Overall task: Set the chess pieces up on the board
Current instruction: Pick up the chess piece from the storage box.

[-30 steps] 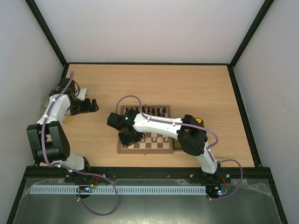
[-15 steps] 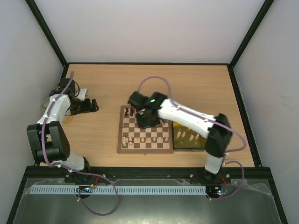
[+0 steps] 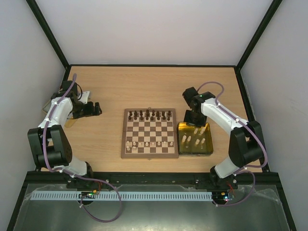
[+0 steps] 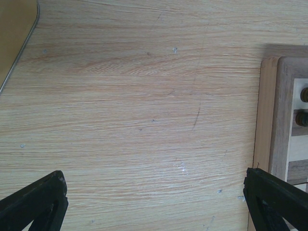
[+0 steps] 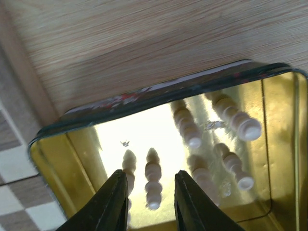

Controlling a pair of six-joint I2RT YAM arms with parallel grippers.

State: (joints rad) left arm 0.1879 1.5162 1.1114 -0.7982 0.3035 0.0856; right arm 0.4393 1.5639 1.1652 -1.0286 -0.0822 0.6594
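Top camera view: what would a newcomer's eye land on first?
The checkered board at table centre, dark pieces lining its far edge. Right of it, a shiny gold tray holds loose pale pieces, with the right tool poised above its far end.

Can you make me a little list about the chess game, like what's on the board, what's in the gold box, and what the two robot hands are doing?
board: flat on the table, between the two arms
dark pieces: lined up along the far edge
pale pieces on board: lined up near the front edge
gold tray: right of the board, several pale pieces in tray standing upright
right gripper: over the tray, jaws a little apart, holding nothing
left gripper: wide open above the table, left of the board
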